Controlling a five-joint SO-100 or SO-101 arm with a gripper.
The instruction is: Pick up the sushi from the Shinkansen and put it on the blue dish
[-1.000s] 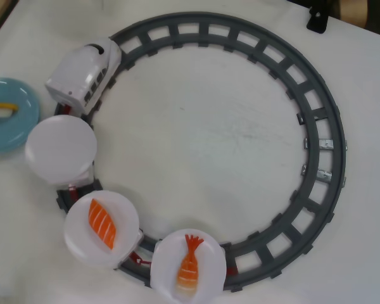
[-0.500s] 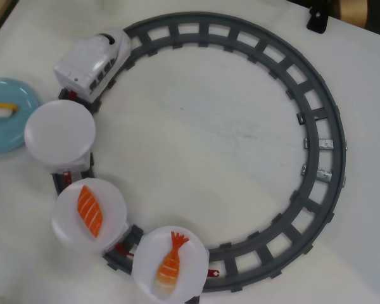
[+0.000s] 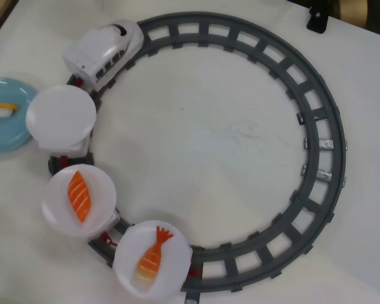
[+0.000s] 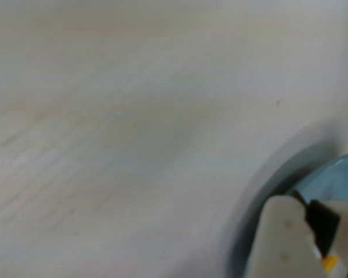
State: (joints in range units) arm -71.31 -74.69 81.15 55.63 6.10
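The yellow tamago sushi (image 3: pixel 1 109) lies on the blue dish (image 3: pixel 6 136) at the left edge of the overhead view. The white Shinkansen (image 3: pixel 104 50) stands on the track at the upper left, pulling three white plates. The first plate (image 3: pixel 61 116) is bare, the second holds a salmon piece (image 3: pixel 80 195), and the third holds a shrimp piece (image 3: pixel 151 255). The gripper is out of the overhead view. In the blurred wrist view only a white and black part of the gripper (image 4: pixel 304 231) shows at the bottom right, over the blue dish (image 4: pixel 330 182), with a yellow speck (image 4: pixel 330 263) beside it.
The grey circular track (image 3: pixel 316 126) rings the middle of the white table. A black object (image 3: pixel 316 19) stands at the top right edge. The first white plate nearly touches the blue dish's right rim.
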